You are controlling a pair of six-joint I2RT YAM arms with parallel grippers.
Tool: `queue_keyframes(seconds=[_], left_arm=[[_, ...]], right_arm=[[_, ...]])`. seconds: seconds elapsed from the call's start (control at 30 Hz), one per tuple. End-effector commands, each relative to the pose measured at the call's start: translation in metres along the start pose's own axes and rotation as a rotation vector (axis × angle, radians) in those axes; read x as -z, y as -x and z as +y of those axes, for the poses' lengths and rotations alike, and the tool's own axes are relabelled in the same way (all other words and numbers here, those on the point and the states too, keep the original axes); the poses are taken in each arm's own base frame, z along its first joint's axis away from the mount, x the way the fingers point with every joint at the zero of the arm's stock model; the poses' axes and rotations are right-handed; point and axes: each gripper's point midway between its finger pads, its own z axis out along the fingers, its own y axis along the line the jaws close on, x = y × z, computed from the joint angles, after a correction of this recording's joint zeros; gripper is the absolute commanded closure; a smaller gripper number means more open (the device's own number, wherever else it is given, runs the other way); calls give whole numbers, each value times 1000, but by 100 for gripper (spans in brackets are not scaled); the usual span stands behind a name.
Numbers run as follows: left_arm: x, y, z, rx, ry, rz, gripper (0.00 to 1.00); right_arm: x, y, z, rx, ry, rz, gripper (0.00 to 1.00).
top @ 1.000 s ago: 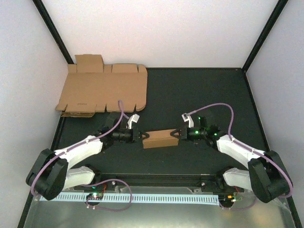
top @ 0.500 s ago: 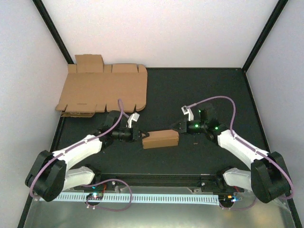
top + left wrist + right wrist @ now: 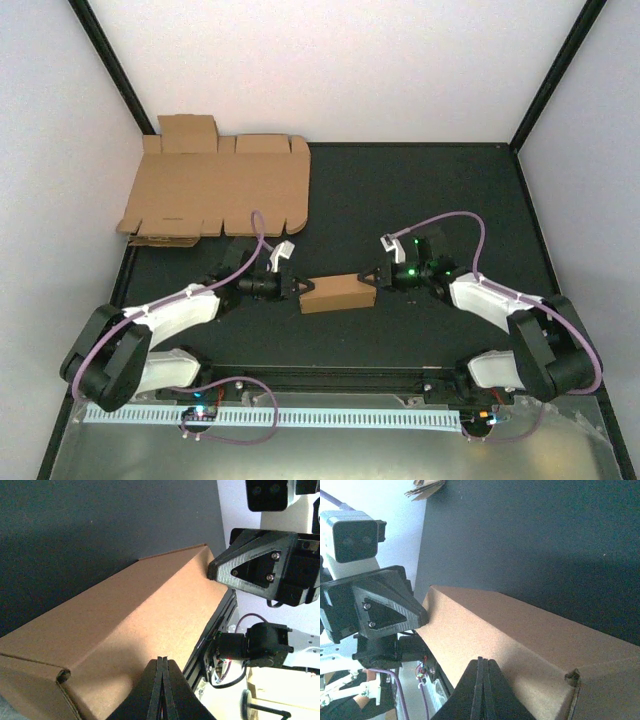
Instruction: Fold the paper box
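Observation:
The paper box [image 3: 337, 293] lies on the black mat as a small closed brown rectangular box, long side running left to right. My left gripper [image 3: 297, 287] is shut and empty, its tip against the box's left end. My right gripper [image 3: 376, 277] is shut and empty too, its tip at the box's right end. In the left wrist view the box [image 3: 115, 645] fills the middle, my shut fingers [image 3: 162, 680] point along it, and the right gripper's tip [image 3: 216, 573] touches the far end. The right wrist view mirrors this: box [image 3: 520, 640], left gripper's tip [image 3: 420, 616].
A larger flat brown cardboard sheet [image 3: 215, 195] with flaps lies at the back left of the mat, another piece peeking out beneath it [image 3: 165, 240]. White walls enclose the mat on three sides. A metal rail [image 3: 300, 380] runs along the near edge.
The right gripper drew back from the box's right end, then returned to it. The left gripper stayed at the left end. The box shifted only slightly.

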Motion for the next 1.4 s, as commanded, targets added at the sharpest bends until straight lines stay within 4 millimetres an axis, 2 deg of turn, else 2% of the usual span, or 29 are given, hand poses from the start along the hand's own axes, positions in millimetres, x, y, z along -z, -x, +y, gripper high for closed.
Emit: queue_keyframes(seconds=[0.0,0.1,0.23,0.37,0.43,0.63,0.73,0.8,1.0,1.07,1.13,1.2,1.37], left_arm=[[-4,-6,18,27,19,0,99],[-3,-4,10,17,2,5,98],[5,8,-14,-29,-25,-8,98],[15,12,-30,-64,-38,-33,98],[16,9,-24,-65,-21,-37,98],[-1,-14,22,6,20,-2,98],[-8,-23,35,40,18,30,98],[-8,-23,30,50,-3,42,99],[13,3,-15,-51,-23,-27,98],[18,5,-25,-65,-40,-40,99],[20,5,-27,-73,-49,-47,98],[18,2,-17,-61,-26,-47,98],[4,-19,18,-1,-4,-7,98]], right_arm=[[-4,-10,-18,-28,-29,12,98],[-1,-4,-9,-7,-19,4,98],[7,6,12,35,8,-13,98],[11,3,23,57,39,-9,98],[10,-3,16,51,29,-1,98],[-8,-29,-29,-31,-12,53,98],[-10,-31,-32,-38,1,61,98],[-8,-27,-23,-16,22,53,98],[8,-6,21,72,88,7,98],[12,-2,35,99,122,3,98],[13,-3,39,111,143,7,98],[9,-8,29,103,129,19,98],[-9,-29,-14,29,80,73,98]])
